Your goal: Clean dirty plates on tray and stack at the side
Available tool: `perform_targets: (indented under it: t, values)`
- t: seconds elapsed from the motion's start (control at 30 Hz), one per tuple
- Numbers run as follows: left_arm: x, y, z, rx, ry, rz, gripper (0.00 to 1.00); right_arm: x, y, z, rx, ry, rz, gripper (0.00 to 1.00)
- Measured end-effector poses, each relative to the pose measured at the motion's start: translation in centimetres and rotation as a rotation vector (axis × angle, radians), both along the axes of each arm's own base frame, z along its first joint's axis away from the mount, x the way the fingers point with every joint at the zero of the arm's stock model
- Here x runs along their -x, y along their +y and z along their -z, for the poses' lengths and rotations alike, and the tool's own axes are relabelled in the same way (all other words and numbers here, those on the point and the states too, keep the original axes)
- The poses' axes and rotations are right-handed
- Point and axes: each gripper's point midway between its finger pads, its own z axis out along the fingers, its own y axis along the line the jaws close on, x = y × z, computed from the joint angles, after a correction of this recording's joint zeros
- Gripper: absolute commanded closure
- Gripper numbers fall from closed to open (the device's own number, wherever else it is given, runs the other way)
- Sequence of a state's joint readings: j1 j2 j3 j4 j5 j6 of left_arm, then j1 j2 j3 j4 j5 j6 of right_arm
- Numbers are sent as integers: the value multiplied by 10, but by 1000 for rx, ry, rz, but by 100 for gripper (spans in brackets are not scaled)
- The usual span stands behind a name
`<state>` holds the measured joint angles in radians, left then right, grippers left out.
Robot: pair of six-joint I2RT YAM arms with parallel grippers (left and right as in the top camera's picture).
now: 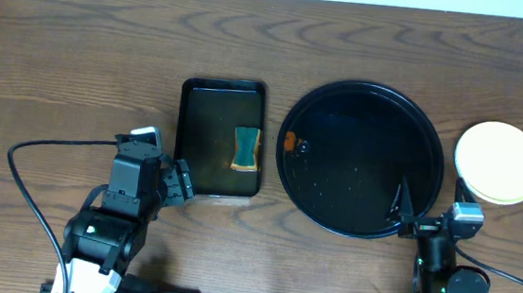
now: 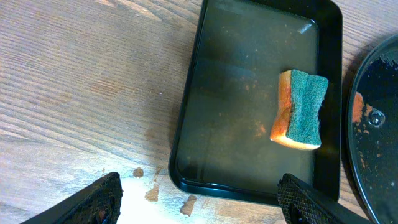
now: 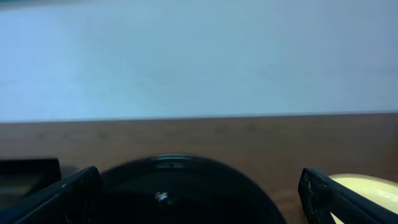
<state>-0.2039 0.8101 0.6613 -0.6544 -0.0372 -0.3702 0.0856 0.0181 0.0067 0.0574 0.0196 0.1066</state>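
A dark brown wood-grain surface (image 1: 61, 53), evenly lit, fills the scene, and a plain pale bluish-white wall (image 3: 199, 56) rises just behind the surface's far edge.

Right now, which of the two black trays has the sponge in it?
The smaller rectangular black tray: the green-and-orange sponge lies inside it. The large round glossy black tray has no sponge, just an orange smear and a small shiny object beside it.

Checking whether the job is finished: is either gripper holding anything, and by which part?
Nothing is held. The left gripper and the right gripper are both open and empty; the sponge lies loose in the rectangular tray.
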Motion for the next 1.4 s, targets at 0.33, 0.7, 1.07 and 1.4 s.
perform_targets:
  t: [0.33,0.7,1.07,1.4]
  values:
    - [0,0,0,0,0,0,19,1,0,30,31,119,-1,1]
    - [0,0,0,0,0,0,19,1,0,30,35,119,-1,1]
    - [0,0,0,0,0,0,19,1,0,30,35,119,-2,1]
    - [0,0,0,0,0,0,19,1,0,30,35,119,-2,1]
